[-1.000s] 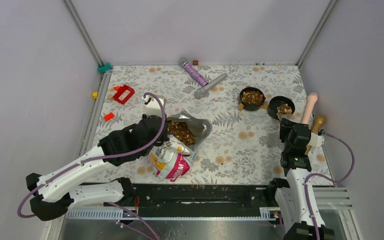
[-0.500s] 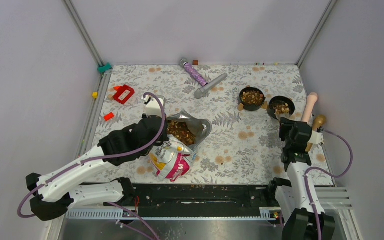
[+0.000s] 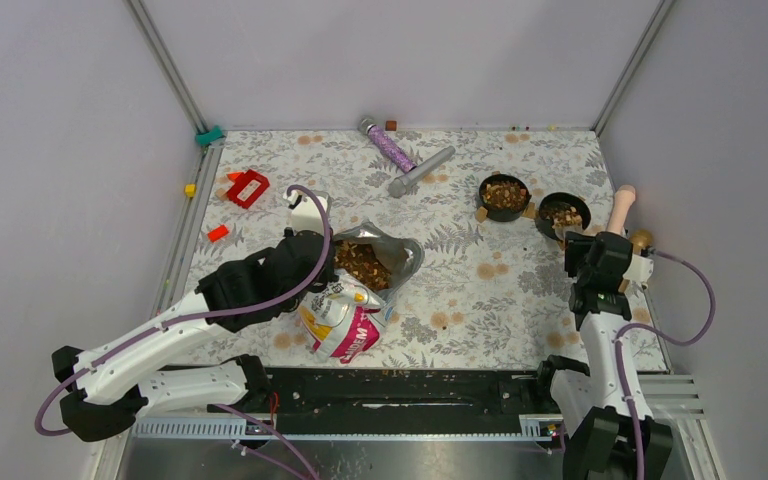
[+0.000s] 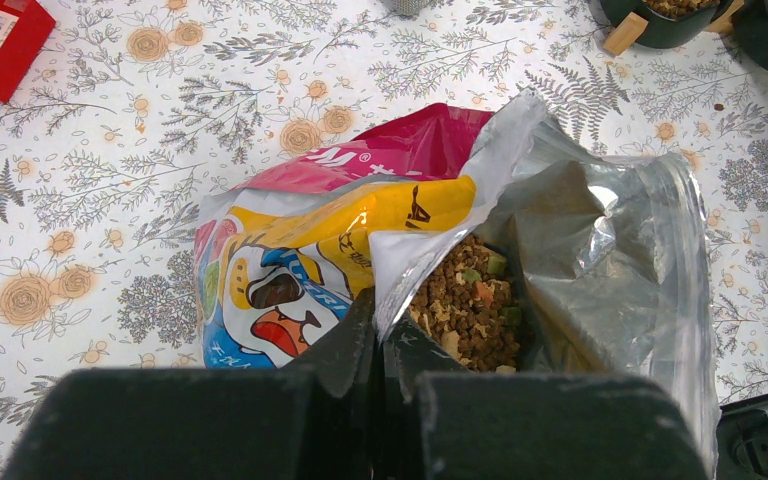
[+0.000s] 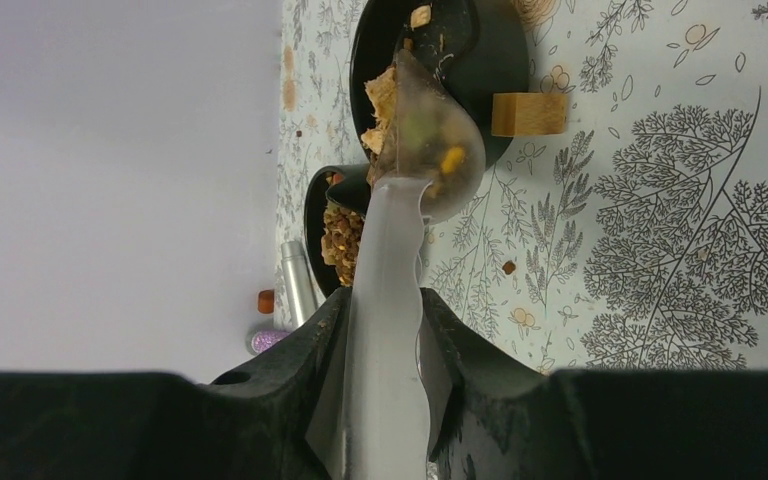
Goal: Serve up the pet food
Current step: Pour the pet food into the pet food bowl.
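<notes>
The glossy yellow, white and magenta bag [image 3: 345, 318] lies open mid-table, with brown pet food [image 3: 362, 262] showing inside its silver lining. My left gripper [image 3: 322, 262] is shut on the bag's near rim. In the left wrist view the gripper [image 4: 380, 335] pinches that rim beside the pet food [image 4: 465, 310]. My right gripper [image 5: 385, 325] is shut on the handle of a translucent white spoon [image 5: 425, 150]. The spoon is tipped over the nearer black bowl [image 5: 480, 50], with pet food sliding off its edge. A second black bowl [image 5: 332, 225] behind it holds pet food.
Both bowls [image 3: 504, 195] [image 3: 563, 212] sit at the back right on wooden feet [image 5: 528, 113]. A pink handle [image 3: 620, 212] and a wooden one [image 3: 640, 240] lie at the right edge. A glitter tube [image 3: 388, 147], a grey tube [image 3: 422, 171] and a red block [image 3: 248, 187] lie at the back.
My right gripper has shifted a little right and toward the back with the spoon, near the right-hand bowl. The left arm and the bag have stayed still.
</notes>
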